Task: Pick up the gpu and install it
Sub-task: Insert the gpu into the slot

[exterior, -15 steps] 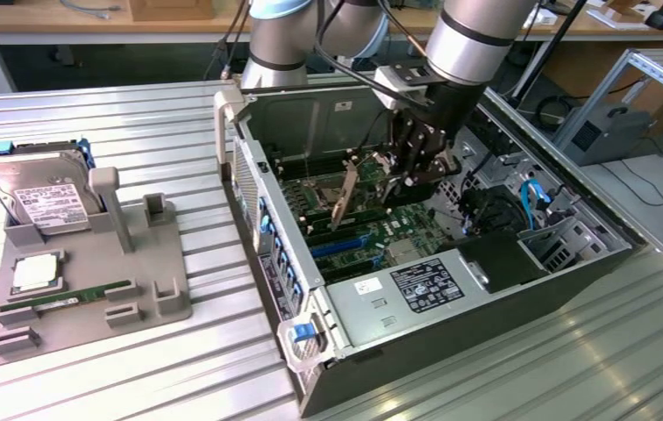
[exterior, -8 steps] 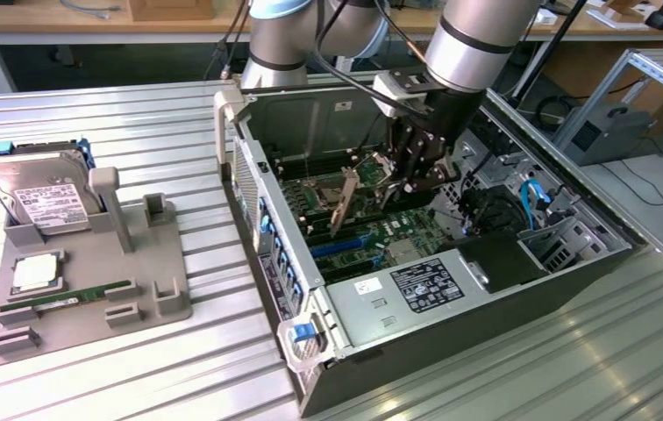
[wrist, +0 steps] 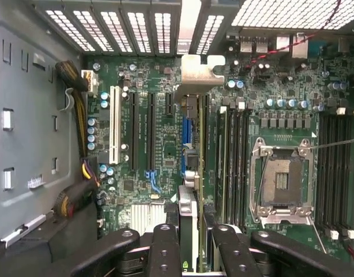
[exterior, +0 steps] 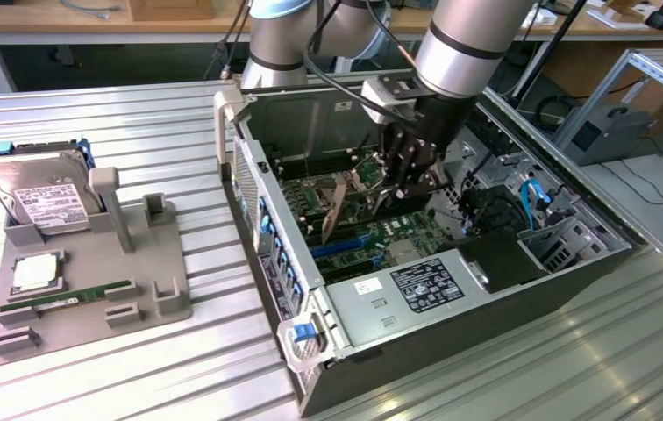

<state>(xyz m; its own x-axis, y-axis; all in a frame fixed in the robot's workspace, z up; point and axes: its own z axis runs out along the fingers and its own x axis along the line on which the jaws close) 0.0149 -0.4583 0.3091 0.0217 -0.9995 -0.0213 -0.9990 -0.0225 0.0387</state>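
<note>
Closest to us, our tool has its dark fingers pinching the gpu, which we see thin and edge-on. The card hangs inside the open computer case, down over the green motherboard. Its pale metal bracket sits up by the back vents. So the picking up is done. We think the card is at its slot, but we cannot tell if it is pushed all the way in. RAM slots stand close beside it. Out on the bench, a gray tray holds a hard drive.
</note>
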